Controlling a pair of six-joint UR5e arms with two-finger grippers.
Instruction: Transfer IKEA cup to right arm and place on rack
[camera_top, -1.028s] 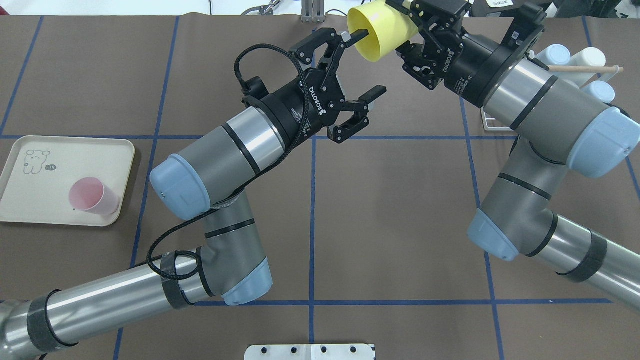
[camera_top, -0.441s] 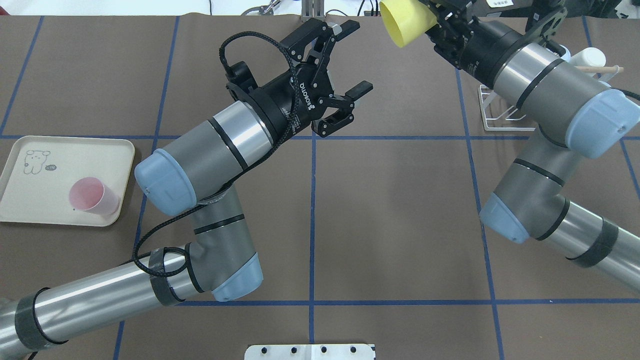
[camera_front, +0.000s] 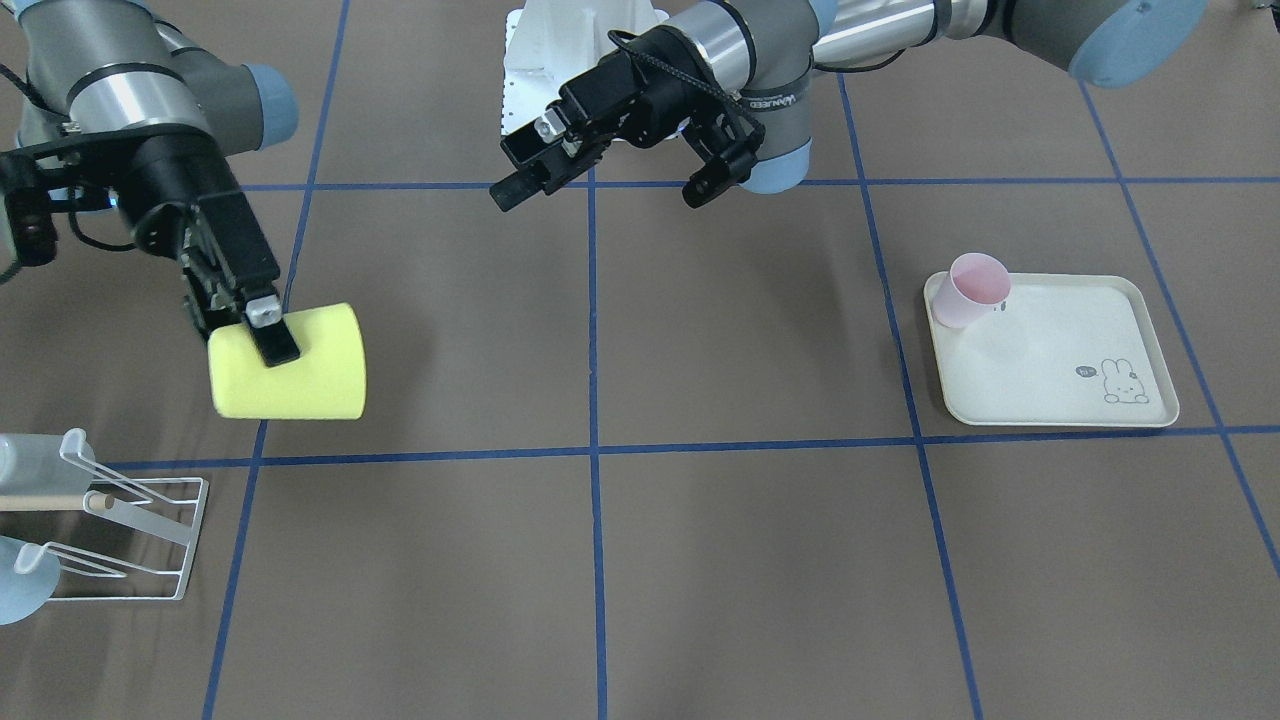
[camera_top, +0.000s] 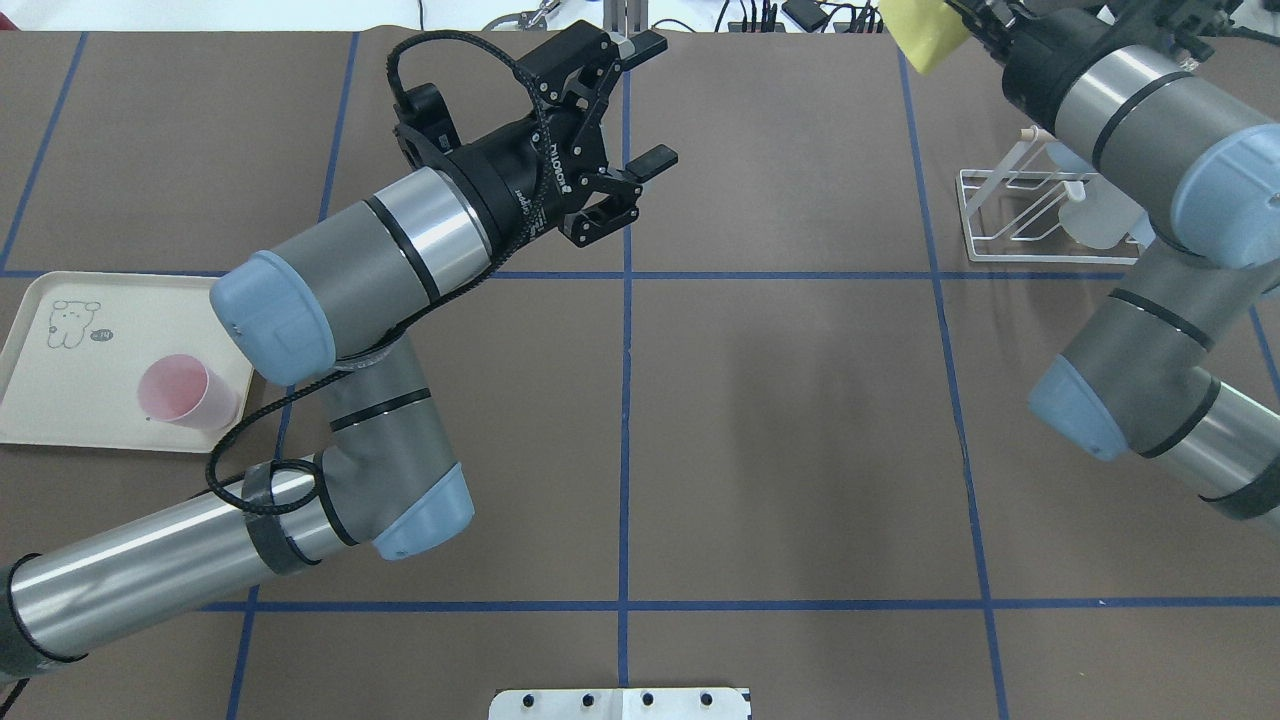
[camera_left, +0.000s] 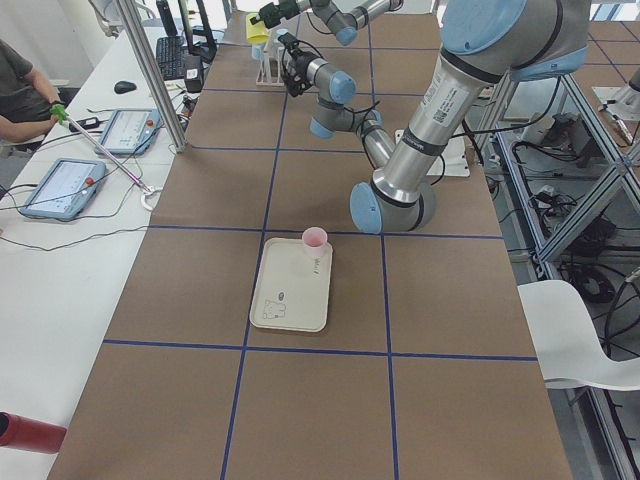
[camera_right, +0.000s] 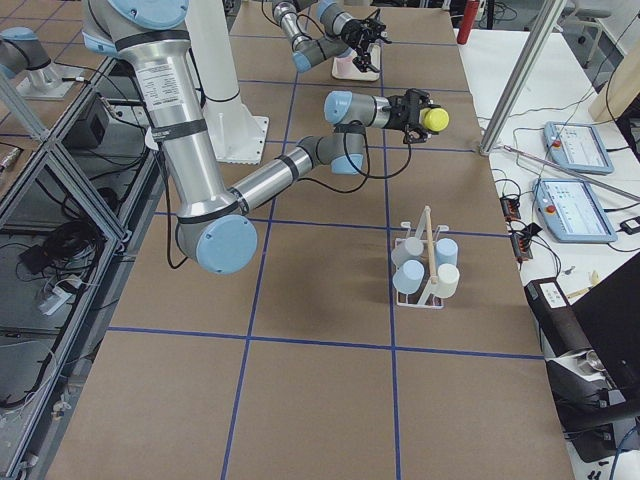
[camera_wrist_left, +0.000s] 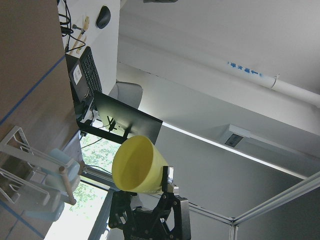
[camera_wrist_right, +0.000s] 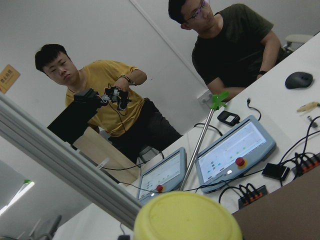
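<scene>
The yellow IKEA cup (camera_front: 300, 375) lies on its side in the air, with my right gripper (camera_front: 262, 335) shut on its wall. In the overhead view the cup (camera_top: 925, 35) is at the far right edge of the table, just beyond the rack (camera_top: 1010, 210). The rack (camera_front: 130, 540) is white wire with a wooden dowel and carries pale blue cups (camera_right: 412, 275). My left gripper (camera_top: 648, 100) stands open and empty near the middle of the far edge, well apart from the cup. Its wrist view shows the cup (camera_wrist_left: 137, 165) at a distance.
A pink cup (camera_top: 185, 392) stands on a cream tray (camera_top: 60, 370) at the near left. Two people sit behind control consoles (camera_wrist_right: 235, 150) past the far edge. A white mount plate (camera_top: 620, 703) sits at the near edge.
My right arm has carried the yellow cup to the right and farther back, up to the rack. My left gripper, still open, has drawn back to the left, away from the cup.
</scene>
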